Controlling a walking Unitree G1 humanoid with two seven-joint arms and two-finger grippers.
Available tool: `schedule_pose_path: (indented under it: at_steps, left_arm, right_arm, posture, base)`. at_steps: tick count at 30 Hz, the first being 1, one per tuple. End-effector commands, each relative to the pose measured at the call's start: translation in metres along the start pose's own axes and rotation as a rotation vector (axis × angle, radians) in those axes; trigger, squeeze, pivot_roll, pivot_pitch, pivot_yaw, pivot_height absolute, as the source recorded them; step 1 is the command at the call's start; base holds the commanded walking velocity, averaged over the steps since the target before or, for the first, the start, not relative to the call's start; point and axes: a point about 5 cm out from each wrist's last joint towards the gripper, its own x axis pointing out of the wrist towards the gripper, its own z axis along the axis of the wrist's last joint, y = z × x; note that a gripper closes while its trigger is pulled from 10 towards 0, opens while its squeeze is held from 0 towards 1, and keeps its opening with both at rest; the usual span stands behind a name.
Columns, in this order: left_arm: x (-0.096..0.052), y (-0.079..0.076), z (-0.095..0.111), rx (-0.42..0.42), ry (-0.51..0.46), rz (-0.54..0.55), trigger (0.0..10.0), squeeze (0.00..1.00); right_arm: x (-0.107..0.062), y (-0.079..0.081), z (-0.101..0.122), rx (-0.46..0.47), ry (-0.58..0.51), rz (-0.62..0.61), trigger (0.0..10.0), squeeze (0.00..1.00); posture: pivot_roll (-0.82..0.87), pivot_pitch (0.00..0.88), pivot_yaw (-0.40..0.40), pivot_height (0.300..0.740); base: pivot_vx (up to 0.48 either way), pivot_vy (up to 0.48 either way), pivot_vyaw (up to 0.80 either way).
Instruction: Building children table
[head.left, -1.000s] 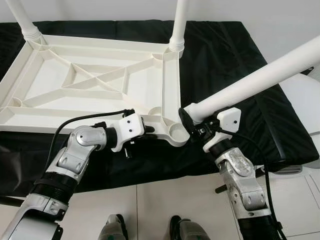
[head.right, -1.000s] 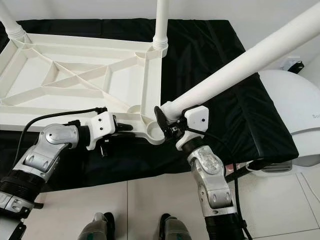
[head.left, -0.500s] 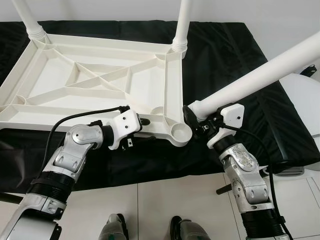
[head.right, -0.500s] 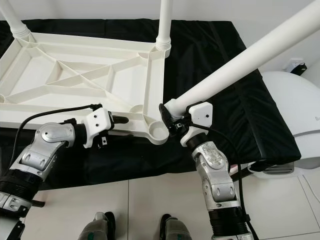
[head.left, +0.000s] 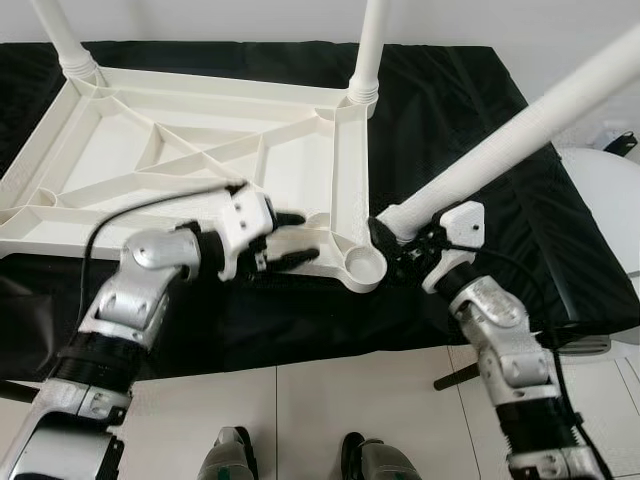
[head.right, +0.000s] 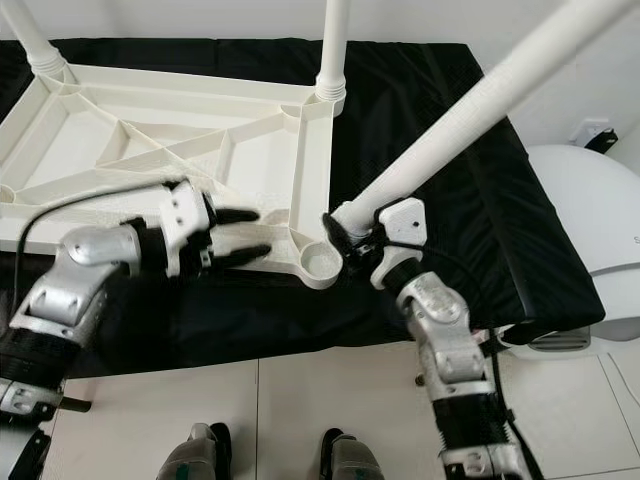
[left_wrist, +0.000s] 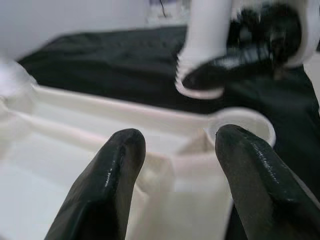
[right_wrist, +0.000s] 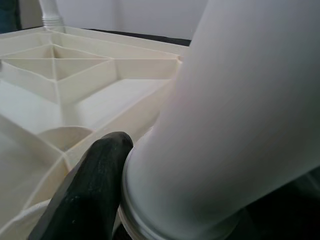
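The left gripper (head.left: 297, 238) has been released from the near rim of the tabletop (head.left: 200, 165); its fingers, clamped on the rim a second ago, are now spread, one above the rim and one at its outer face. The left wrist has been lifted and turned. The leg (head.left: 520, 140) held by the right gripper (head.left: 390, 245) has been tilted steeper, and its threaded end has been brought just beside the corner socket (head.left: 362, 265).

Upturned tabletop (head.left: 200, 150) on black-covered surface (head.left: 470, 130)
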Motion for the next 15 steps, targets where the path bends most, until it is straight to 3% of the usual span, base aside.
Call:
schedule_pose_path:
  at_steps: [1,9,15]
  left_arm:
    - [0.000,0.005,0.011,-0.023,-0.047,0.004,10.0,0.00]
    - [0.007,0.026,0.044,-0.009,-0.157,0.053,10.0,0.00]
    - [0.020,0.030,0.066,-0.017,-0.224,0.038,10.0,0.00]
  right_arm:
    - [0.000,-0.007,-0.001,-0.009,0.022,0.020,10.0,0.00]
    - [0.007,-0.019,0.007,-0.032,0.037,0.129,10.0,0.00]
    - [0.015,-0.020,0.015,-0.040,0.036,0.254,10.0,0.00]
  posture:
    - [0.09,0.228,-0.021,0.740]
    - [0.09,0.221,-0.025,0.740]
    - [0.09,0.215,-0.030,0.740]
  base:
    - [0.000,0.000,0.00]
    - [0.000,0.000,0.00]
    - [0.000,0.000,0.00]
